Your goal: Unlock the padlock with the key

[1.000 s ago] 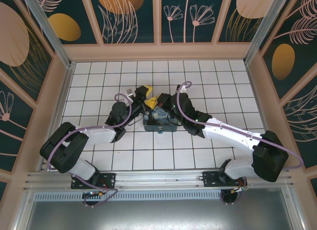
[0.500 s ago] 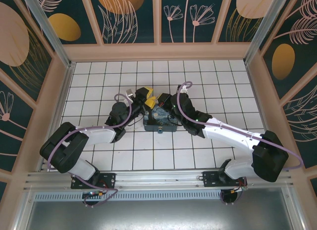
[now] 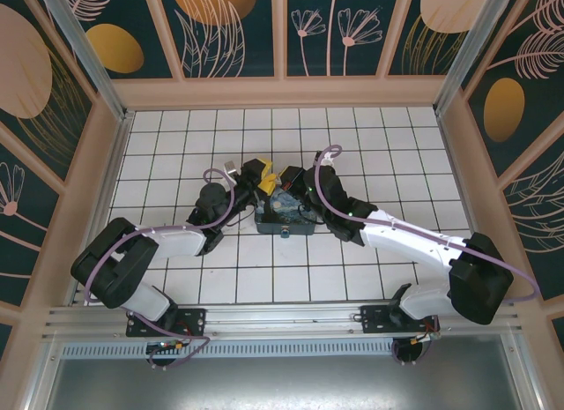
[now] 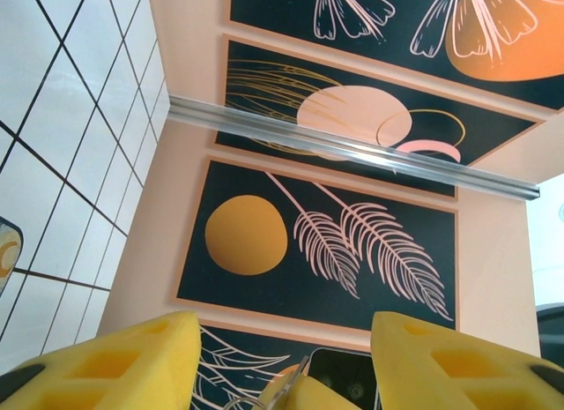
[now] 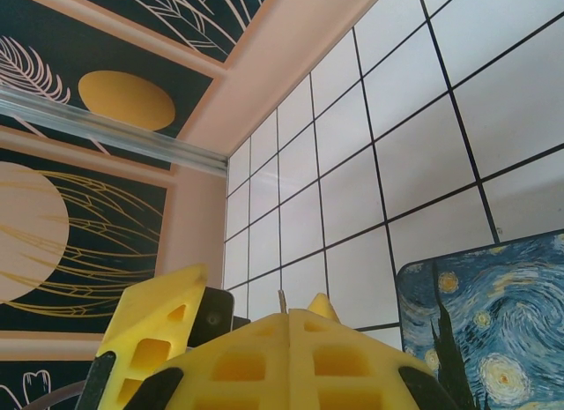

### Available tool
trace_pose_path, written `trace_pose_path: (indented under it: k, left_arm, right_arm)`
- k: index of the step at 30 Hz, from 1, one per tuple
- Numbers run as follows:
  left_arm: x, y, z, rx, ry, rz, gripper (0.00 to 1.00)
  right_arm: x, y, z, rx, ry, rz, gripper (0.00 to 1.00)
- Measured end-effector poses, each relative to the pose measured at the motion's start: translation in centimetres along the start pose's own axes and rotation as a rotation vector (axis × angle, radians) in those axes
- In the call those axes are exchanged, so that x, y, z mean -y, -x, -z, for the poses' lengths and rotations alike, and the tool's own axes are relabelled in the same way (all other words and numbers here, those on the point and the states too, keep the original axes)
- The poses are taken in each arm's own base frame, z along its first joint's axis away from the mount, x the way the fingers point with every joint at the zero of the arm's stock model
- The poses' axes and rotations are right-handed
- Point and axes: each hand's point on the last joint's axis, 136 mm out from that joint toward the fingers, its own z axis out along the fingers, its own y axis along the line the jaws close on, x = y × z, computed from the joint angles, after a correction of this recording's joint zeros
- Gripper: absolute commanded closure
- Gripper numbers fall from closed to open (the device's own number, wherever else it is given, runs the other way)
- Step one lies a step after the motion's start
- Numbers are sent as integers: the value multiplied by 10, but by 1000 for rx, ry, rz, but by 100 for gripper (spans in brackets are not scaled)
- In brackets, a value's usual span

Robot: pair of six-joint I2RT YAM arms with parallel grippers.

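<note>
The right gripper point(image 5: 289, 329) pinches the key point(image 5: 282, 301), whose tip juts leftward between the spread fingers of the left gripper point(image 3: 260, 174). The starry-night box point(image 3: 286, 216) lies just near them, with open tiled floor point(image 3: 176, 137) all around.

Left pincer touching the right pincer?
Cannot tell. In the top view the left pincer and right pincer meet tip to tip over the starry box, too small to show contact or a gap.

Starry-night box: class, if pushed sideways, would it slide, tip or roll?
The box would probably slide, not roll: it lies flat with straight edges. Low and wide, it seems unlikely to tip. Its printed lid looks stiff.
</note>
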Motion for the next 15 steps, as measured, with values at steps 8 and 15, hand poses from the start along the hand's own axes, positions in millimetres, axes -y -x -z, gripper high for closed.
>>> trace_pose_path:
  k: [8, 15]
  left_arm:
    - [-5, 1, 0, 2, 11, -5, 64]
    - [-10, 3, -1, 5, 24, -5, 78]
  right_arm:
    - [0, 0, -1, -1, -1, 0, 100]
    - [0, 0, -1, -1, 0, 0, 100]
